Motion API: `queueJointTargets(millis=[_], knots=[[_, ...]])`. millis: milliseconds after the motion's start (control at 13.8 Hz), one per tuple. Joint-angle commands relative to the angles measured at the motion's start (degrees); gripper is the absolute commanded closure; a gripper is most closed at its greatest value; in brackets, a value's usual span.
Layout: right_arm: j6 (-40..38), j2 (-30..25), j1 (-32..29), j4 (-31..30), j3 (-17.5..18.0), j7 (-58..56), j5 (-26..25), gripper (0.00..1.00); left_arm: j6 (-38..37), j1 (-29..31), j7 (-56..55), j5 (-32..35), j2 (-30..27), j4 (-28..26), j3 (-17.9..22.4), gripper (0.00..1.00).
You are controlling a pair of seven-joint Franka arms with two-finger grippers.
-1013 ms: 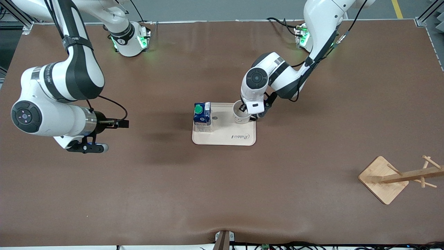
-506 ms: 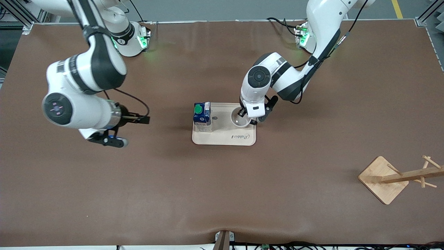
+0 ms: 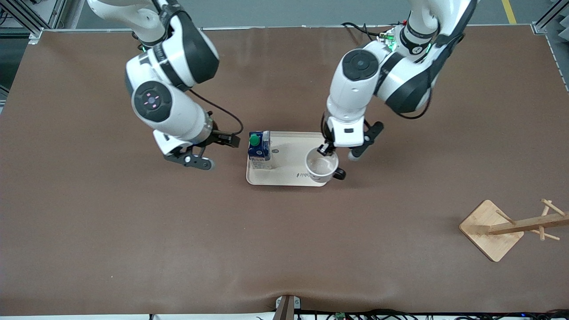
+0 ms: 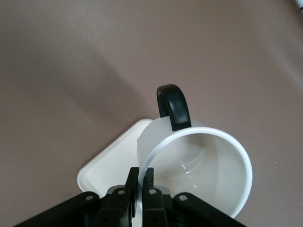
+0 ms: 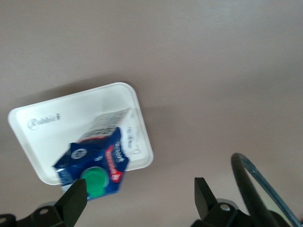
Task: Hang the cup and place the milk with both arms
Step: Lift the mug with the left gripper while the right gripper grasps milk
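Observation:
The white cup (image 3: 322, 167) with its black loop handle (image 3: 340, 174) hangs mouth-up over the tray corner toward the left arm's end. My left gripper (image 3: 327, 150) is shut on its rim; the left wrist view shows the fingers (image 4: 147, 182) pinching the cup (image 4: 208, 165) wall about a quarter-turn round from the handle (image 4: 173, 107). The dark-blue milk (image 3: 259, 149) with a green cap stands upright on the tray's edge toward the right arm's end. My right gripper (image 3: 195, 160) hovers open beside it. The right wrist view shows the milk (image 5: 94, 163) ahead of the gripper (image 5: 139, 198), nothing between the fingers.
The pale tray (image 3: 284, 175) lies at the table's middle. A wooden rack (image 3: 524, 224) with pegs on a square base (image 3: 489, 231) stands toward the left arm's end, nearer the front camera. Brown tabletop surrounds everything.
The left gripper has lifted the cup off the tray and carried it toward the front camera. The right arm has swung in from the table's end to just beside the milk.

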Motion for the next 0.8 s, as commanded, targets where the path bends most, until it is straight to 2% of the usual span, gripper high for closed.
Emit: queueJointTargets(millis=[0, 289, 723], knots=[[6.59, -1.00, 4.34, -4.12, -0.62, 3.94, 0.72, 0.00, -5.96, 3.34, 8.71, 0.85, 0.27, 6.15, -0.31, 1.00], [16.61, -0.65, 8.30, -9.66, -0.70, 4.92, -0.25, 0.00, -9.85, 10.73, 24.02, 0.23, -2.09, 8.36, -0.75, 1.00], [18.03, -0.12, 10.42, -10.29, -0.88, 5.00, -0.95, 0.00, -12.21, 19.86, 47.81, -0.12, -2.63, 10.37, -0.84, 1.00]])
